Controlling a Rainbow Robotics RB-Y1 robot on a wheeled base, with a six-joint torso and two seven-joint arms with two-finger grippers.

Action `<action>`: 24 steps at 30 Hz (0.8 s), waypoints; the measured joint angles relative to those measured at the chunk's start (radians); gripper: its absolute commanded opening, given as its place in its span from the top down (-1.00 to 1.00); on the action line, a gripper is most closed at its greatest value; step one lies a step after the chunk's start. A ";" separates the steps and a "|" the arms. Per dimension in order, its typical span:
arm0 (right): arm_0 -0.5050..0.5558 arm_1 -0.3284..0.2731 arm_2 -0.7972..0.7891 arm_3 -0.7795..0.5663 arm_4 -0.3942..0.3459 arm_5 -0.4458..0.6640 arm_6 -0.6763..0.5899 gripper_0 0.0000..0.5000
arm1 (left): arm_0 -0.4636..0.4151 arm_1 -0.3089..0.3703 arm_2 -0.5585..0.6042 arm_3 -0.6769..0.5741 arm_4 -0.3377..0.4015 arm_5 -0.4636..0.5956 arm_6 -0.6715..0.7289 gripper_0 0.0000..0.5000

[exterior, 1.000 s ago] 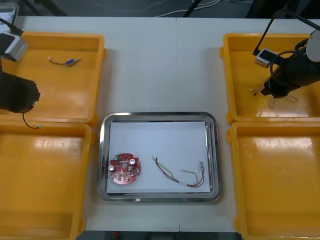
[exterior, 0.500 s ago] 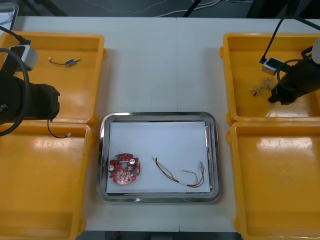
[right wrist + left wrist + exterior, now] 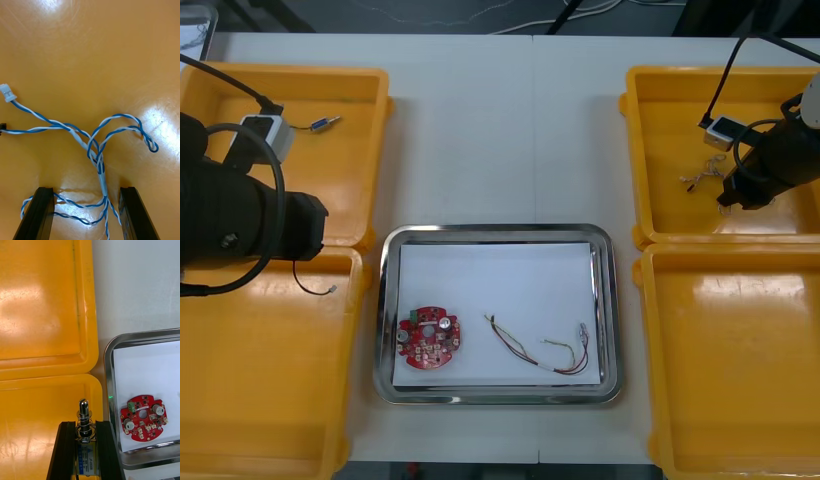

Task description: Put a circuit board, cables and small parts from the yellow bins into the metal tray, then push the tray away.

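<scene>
Transfer step: the left claw (image 3: pixel 85 426), closed on a small metal part (image 3: pixel 84 414), hangs over the shared edge of the left yellow bins (image 3: pixel 350 160), beside the metal tray (image 3: pixel 498 232). Next, presumably, it crosses the rim and releases. The right claw (image 3: pixel 86 193), open, straddles the blue-and-white cable (image 3: pixel 93 144) in the far right yellow bin (image 3: pixel 720 72).

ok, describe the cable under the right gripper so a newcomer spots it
Find the far yellow bin on the robot's right, where the right gripper hangs open. On the bin floor between its fingers lies the twisted blue and white cable, looped, with a white connector at one end. Its colours set it apart: the red and yellow cable lies in the metal tray.
</scene>
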 measured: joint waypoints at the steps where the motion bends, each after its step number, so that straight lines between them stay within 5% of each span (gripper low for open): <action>1: 0.000 0.000 0.002 0.000 0.000 -0.001 0.000 -1.00 | 0.000 0.000 -0.005 0.000 -0.007 0.000 0.003 1.00; 15: -0.007 0.000 0.005 0.001 -0.006 -0.011 -0.001 -1.00 | 0.000 0.001 -0.146 0.000 -0.101 0.000 0.209 1.00; 24: -0.016 0.000 0.005 0.004 -0.011 -0.018 -0.008 -1.00 | -0.036 -0.008 -0.269 0.070 -0.179 0.000 0.215 1.00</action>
